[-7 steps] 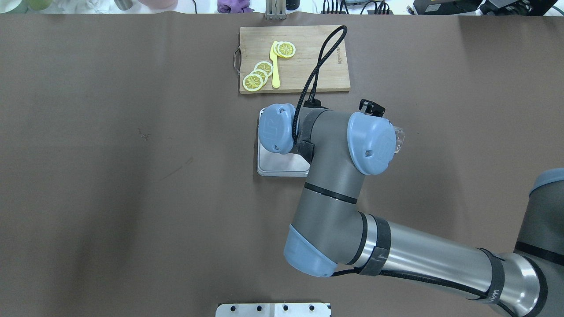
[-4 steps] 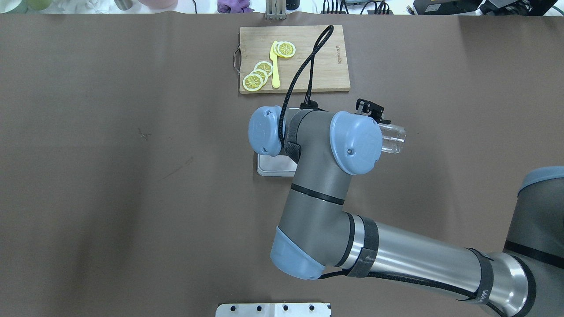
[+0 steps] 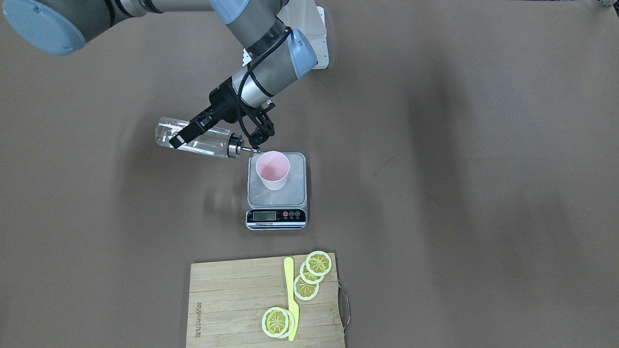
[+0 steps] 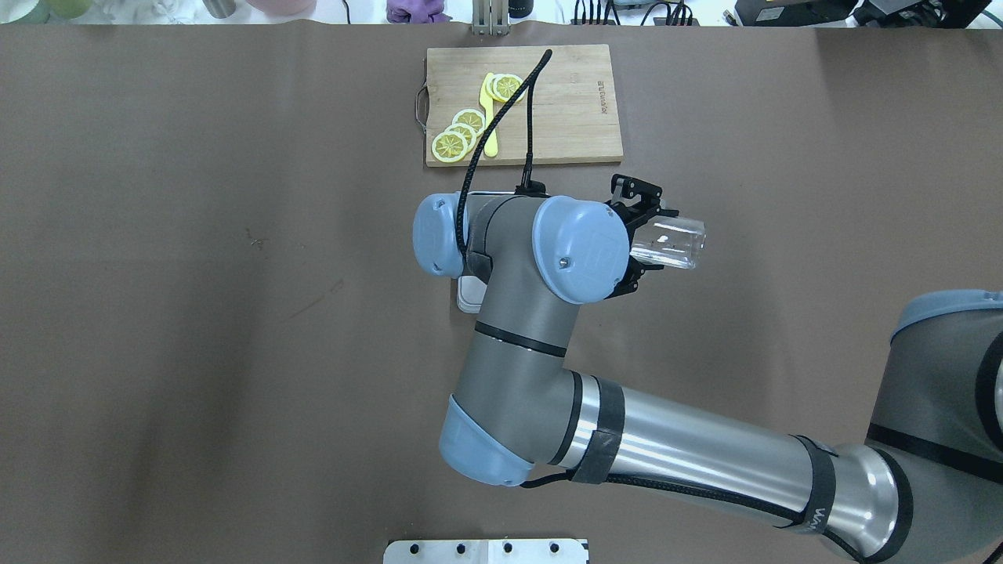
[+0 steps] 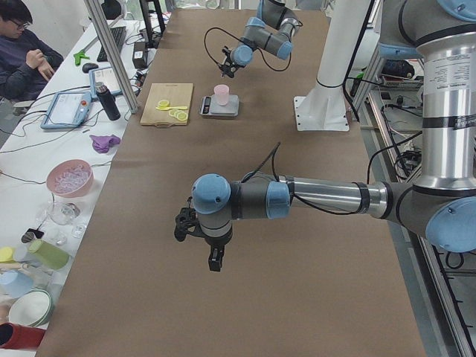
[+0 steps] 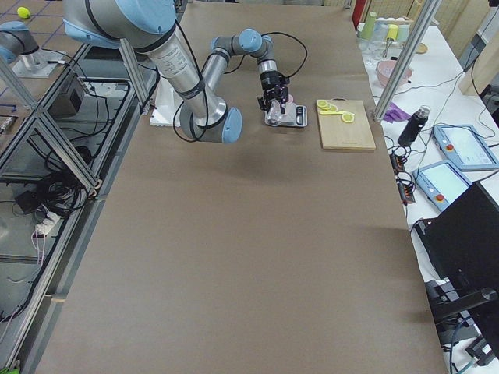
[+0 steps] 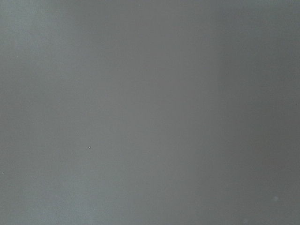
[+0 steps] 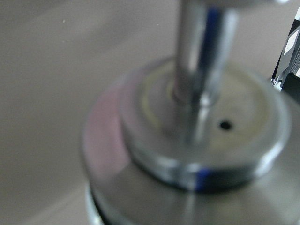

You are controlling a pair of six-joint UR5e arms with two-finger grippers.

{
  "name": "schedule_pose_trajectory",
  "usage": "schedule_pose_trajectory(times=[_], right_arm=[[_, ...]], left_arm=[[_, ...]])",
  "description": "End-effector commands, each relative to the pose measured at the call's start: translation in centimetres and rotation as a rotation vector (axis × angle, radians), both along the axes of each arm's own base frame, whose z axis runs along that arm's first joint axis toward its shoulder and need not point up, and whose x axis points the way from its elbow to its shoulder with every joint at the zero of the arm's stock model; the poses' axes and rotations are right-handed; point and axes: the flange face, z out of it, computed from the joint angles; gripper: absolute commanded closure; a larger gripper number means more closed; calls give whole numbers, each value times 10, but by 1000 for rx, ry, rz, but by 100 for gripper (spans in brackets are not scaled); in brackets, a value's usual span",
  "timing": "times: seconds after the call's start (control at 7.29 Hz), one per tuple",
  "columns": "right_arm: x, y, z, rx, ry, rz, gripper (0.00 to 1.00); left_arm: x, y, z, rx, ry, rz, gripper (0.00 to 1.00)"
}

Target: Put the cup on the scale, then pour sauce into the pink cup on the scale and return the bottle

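The pink cup stands upright on the steel plate of the scale. My right gripper is shut on the clear glass bottle, which lies almost level. Its metal spout points at the cup's rim from the side. The sauce is too clear to make out, and I cannot tell if any is flowing. In the overhead view the bottle's base sticks out past the wrist; the cup is hidden and only a corner of the scale shows. My left gripper hangs over bare table far away; open or shut, I cannot tell.
A wooden cutting board with lemon slices and a yellow knife lies just beyond the scale. The right arm's cable loops over the board. A person sits by a side table crowded with bowls and cups.
The right arm has swung left in the overhead view and now covers most of the scale. The bottle moved with it and turned slightly.
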Motion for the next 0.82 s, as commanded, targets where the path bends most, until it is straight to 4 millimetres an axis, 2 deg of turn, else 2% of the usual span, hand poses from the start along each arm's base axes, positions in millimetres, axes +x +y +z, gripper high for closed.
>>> schedule_pose_trajectory(times=[0.0,0.14,0.69], right_arm=[[-4,1,-3,-13,29,-4,100],[-2,1,-9,-15,46,-4,100],[-2,4,-11,-26,75,-8,100]], left_arm=[[0,0,0,-1,0,0,2],[0,0,1,-1,0,0,2],[0,2,1,-2,0,0,2]])
